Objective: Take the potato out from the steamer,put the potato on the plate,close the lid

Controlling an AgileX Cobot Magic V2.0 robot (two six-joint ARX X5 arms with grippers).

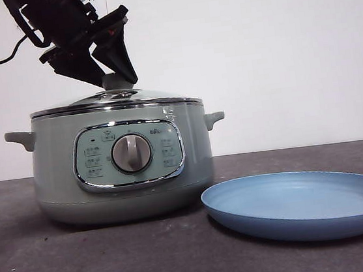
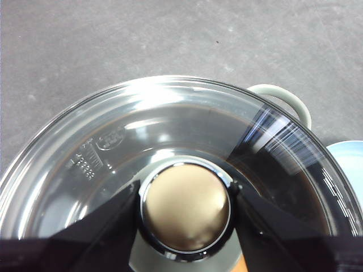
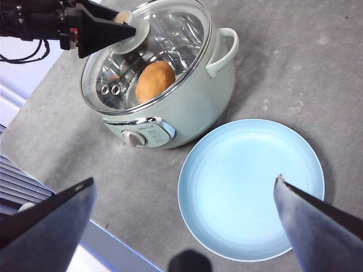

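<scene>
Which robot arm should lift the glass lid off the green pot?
Left. The left gripper already straddles the tan-topped knob of the round glass lid; the right gripper hangs open above the light-blue plate.

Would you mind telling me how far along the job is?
Nothing is finished. The left pincer straddles the lid knob; the lid sits on the steamer. The potato is inside, the plate bare. Right pincer waits, open. Unloading, plating, closing remain.

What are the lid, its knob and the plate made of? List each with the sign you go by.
Lid: clear glass, since the potato shows through it; bright, likely steel rim.
Knob: matte tan cap with a shiny metallic ring, on a pale green, probably plastic, base.
Plate: matte light blue, ceramic or plastic; cannot tell which.
</scene>
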